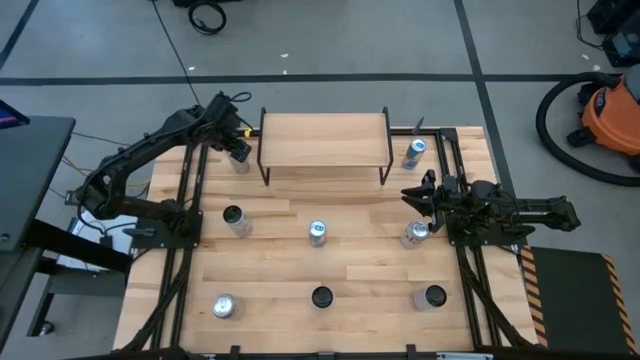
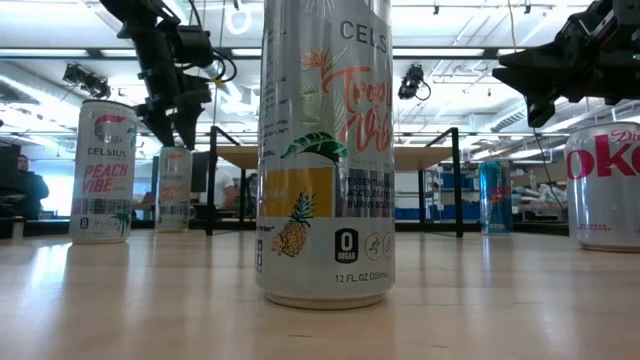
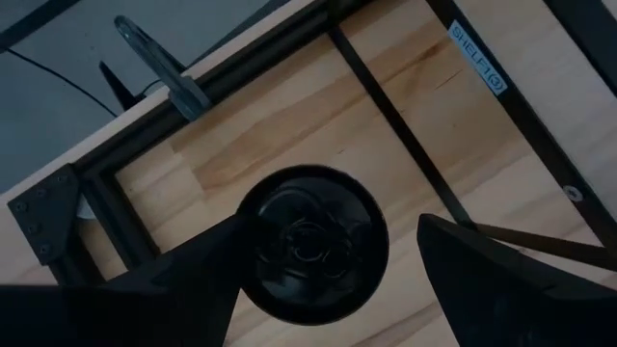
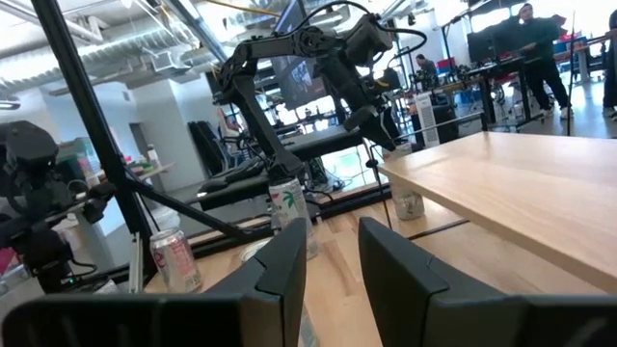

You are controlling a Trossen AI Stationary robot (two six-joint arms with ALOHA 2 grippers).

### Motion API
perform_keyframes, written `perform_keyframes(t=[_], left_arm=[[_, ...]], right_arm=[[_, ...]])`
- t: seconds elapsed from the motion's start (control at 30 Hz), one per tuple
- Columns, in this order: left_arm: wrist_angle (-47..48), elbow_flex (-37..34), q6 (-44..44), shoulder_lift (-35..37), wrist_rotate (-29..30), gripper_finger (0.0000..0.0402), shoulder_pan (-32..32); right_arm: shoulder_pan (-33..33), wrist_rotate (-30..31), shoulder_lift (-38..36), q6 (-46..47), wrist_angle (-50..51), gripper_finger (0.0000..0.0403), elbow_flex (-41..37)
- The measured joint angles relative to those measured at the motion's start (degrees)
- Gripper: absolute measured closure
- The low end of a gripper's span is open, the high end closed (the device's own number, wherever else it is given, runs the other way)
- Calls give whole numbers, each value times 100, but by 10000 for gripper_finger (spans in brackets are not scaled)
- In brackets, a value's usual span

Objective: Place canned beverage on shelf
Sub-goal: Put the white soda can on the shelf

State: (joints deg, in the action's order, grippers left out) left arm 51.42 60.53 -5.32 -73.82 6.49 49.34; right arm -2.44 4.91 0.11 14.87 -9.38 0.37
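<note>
The table (image 1: 350,270) is made of light wooden planks with black rails along both sides, and around it lies a grey floor with dark tape lines; at the left edge stands a dark desk (image 1: 30,180), and at the far right an orange vacuum cleaner (image 1: 612,110) with its black hose. In the low view the room behind is an open workshop with ceiling lights. At the back left, the left gripper (image 1: 238,152) hangs directly over a dark-topped can (image 3: 313,241) that stands just beside the shelf's left legs — its fingers are spread wide on both sides of the can top and do not hold it. The shelf (image 1: 325,138) stands at the back middle, and its plank top carries nothing. Seven other cans stand upright on the table, one of them, a blue can (image 1: 414,153), just right of the shelf. The right gripper (image 1: 412,196) hovers near the right rail, its fingers narrow and holding nothing, close to a Coke can (image 1: 415,234).
</note>
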Motion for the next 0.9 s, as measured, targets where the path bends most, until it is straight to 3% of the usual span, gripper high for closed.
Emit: perform_keyframes(t=[0.37,0.9], left_arm=[[41,98,119,258,-132,91,-85],[289,90,101,247,224,91,249]], right_arm=[[0,0,4,0,12,296,1],[0,-2,4,2,11,296,-1]])
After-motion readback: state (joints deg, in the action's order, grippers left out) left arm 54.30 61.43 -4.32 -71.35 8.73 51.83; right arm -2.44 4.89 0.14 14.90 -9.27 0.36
